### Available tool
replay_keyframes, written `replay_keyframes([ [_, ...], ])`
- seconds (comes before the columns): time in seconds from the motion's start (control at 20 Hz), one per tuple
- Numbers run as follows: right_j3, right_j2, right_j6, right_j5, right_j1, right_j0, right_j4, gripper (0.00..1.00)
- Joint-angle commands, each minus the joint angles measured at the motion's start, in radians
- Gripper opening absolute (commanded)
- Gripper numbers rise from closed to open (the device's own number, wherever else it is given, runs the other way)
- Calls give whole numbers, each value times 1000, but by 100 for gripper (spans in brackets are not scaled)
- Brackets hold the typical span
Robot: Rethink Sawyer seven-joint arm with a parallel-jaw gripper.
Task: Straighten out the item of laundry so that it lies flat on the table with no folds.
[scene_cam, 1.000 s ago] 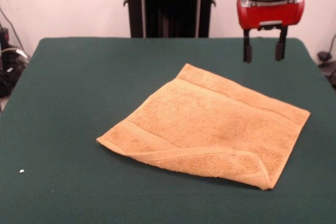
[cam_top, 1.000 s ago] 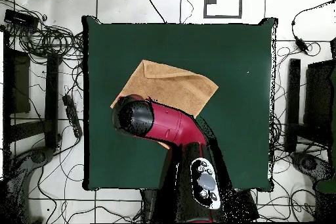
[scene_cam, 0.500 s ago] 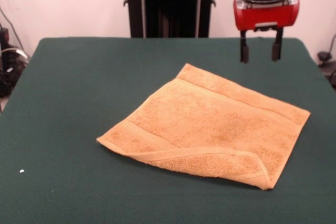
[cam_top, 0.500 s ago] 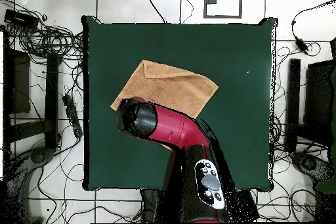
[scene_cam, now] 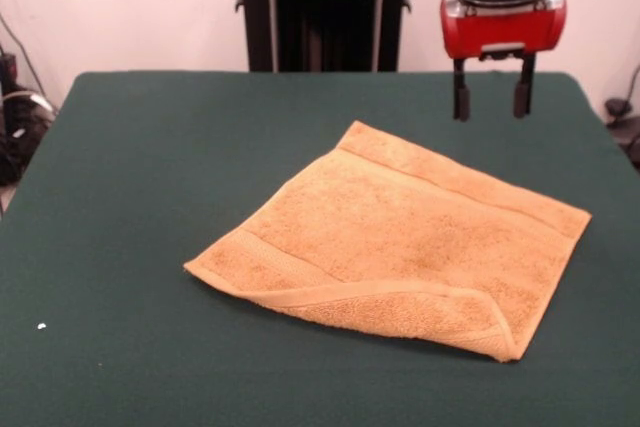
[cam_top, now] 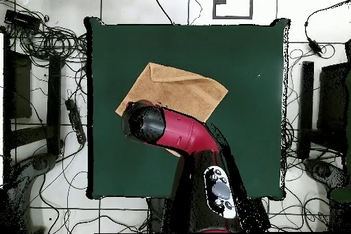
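Dark green felt covers the table (scene_cam: 150,147), and the surface around the work area carries nothing but the towel (scene_cam: 400,237).

Change noted: against the pictures from a second ago, the claw (scene_cam: 489,99) sits at the same height in the front view and has drifted a little sideways toward the towel's far corner. In the overhead view the arm (cam_top: 179,135) has swung marginally. The towel has not moved at all; every edge and crease lies as it did.

Claw state: the two fingers hang apart with a clear gap between them and nothing held. It hovers in the air, well clear of the cloth.

Position of the task item: the towel lies below the claw and mostly on the camera side of it, its far edge almost directly under the fingertips. It rests skewed on the table, diamond-wise.

Defect remaining: along the edge farthest from the claw a strip of cloth is turned back over the body of the towel, running toward the near right corner (scene_cam: 505,347), where the fold is widest. One woven band (scene_cam: 455,182) lies flat just beneath the claw.

Assessment: the motion is a repositioning only. No straightening has been gained by it. The fold remains to be opened, and the claw stands at the opposite end of the towel from that fold.
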Motion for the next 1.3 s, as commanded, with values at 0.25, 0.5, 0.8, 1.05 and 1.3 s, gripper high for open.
replay_keyframes([
  [0.25,-216,7,113,235,52,6,-65,100],
  [0.5,-380,8,99,356,98,-8,-101,100],
  [0.8,-655,7,99,544,191,-23,-150,100],
  [1.05,-916,15,99,662,297,-30,-190,100],
  [1.3,-1173,20,96,777,413,-37,-216,100],
])
